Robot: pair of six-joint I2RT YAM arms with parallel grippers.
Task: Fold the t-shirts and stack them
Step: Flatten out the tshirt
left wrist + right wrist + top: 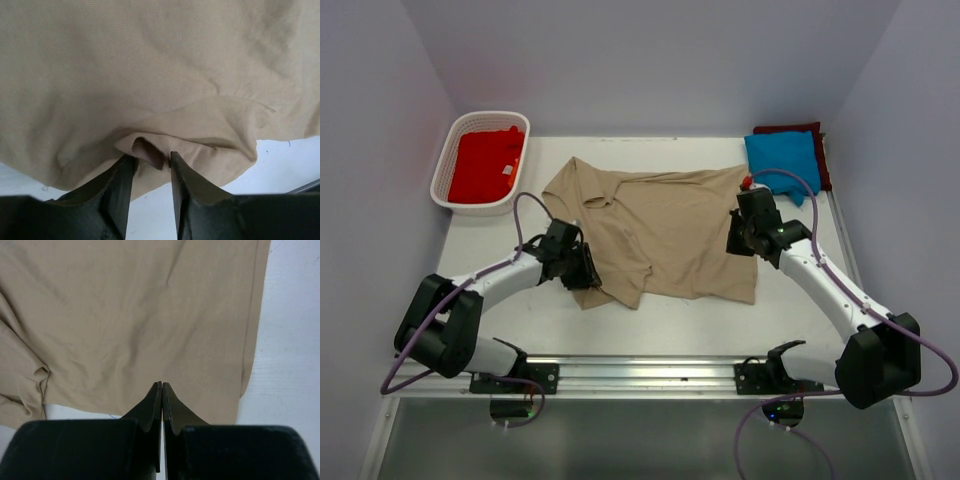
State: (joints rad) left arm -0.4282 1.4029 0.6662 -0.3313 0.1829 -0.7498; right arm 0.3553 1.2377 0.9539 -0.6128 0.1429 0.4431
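The tan t-shirt (pixel 660 230) lies spread in the middle of the surface (pixel 670 320), collar toward ten o'clock and one lower corner reaching to five o'clock. It is creased rather than flat.

The left arm (pixel 500 275) comes in at the shirt's seven o'clock corner, and from above that corner shows just below its gripper. In its own wrist view the left jaws stand about a third open. A small ruck of the hem is humped up between the tips and touches both, but is not squeezed flat. The cloth beyond runs off the top and sides of that view.

The right arm (pixel 830 285) sits over the shirt's three o'clock edge. Its right jaws are closed tip to tip over the hem. No cloth is caught between them.

At eleven o'clock a white lattice basket (pixel 488 117) holds the red t-shirt (pixel 485 165), bunched so its shape is hard to read. At one o'clock the blue t-shirt (pixel 782 155) lies folded on the maroon t-shirt (pixel 800 128), which shows only as a strip along the far and right edges.
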